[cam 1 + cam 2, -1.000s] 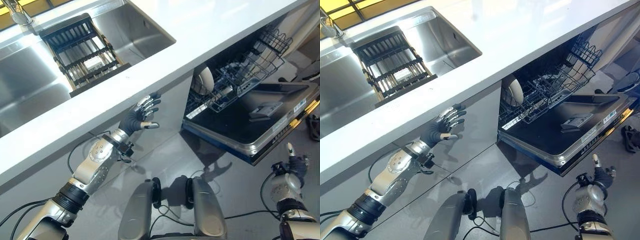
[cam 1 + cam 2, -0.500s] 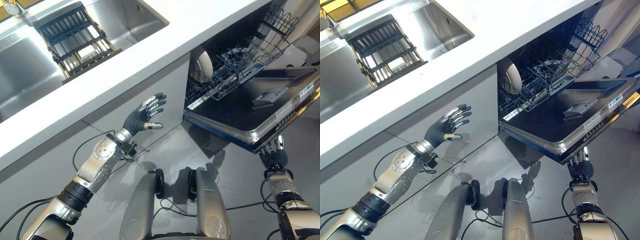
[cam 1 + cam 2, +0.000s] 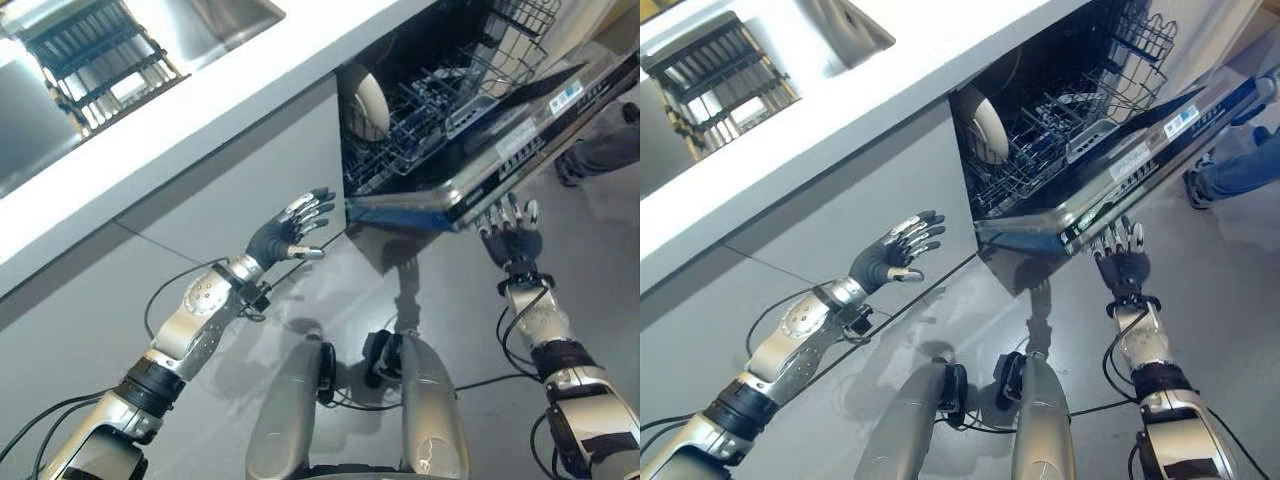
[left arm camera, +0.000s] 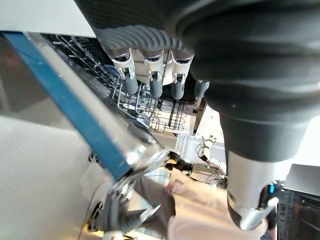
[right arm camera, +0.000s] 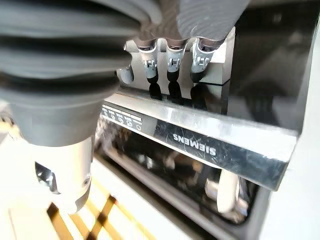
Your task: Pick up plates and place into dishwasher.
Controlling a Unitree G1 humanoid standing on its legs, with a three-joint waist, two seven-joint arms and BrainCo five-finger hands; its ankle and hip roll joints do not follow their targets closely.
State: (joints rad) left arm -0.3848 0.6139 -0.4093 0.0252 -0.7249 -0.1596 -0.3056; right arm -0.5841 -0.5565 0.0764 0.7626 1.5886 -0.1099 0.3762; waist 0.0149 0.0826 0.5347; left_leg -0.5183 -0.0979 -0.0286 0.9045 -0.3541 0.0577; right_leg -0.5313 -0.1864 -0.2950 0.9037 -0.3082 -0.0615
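White counter (image 3: 190, 110); right robot hand (image 3: 1118, 262), fingers straight, under dishwasher door (image 3: 1140, 160).

My white countertop (image 3: 200, 110) carries a steel sink (image 3: 30, 120) with a black slatted drying rack (image 3: 85, 50) in it. Below, a dark wire dishwasher rack (image 3: 1070, 120) holds one white round plate (image 3: 990, 125) upright.

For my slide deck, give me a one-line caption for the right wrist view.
Right robot hand presses straight fingers under the dishwasher door edge.
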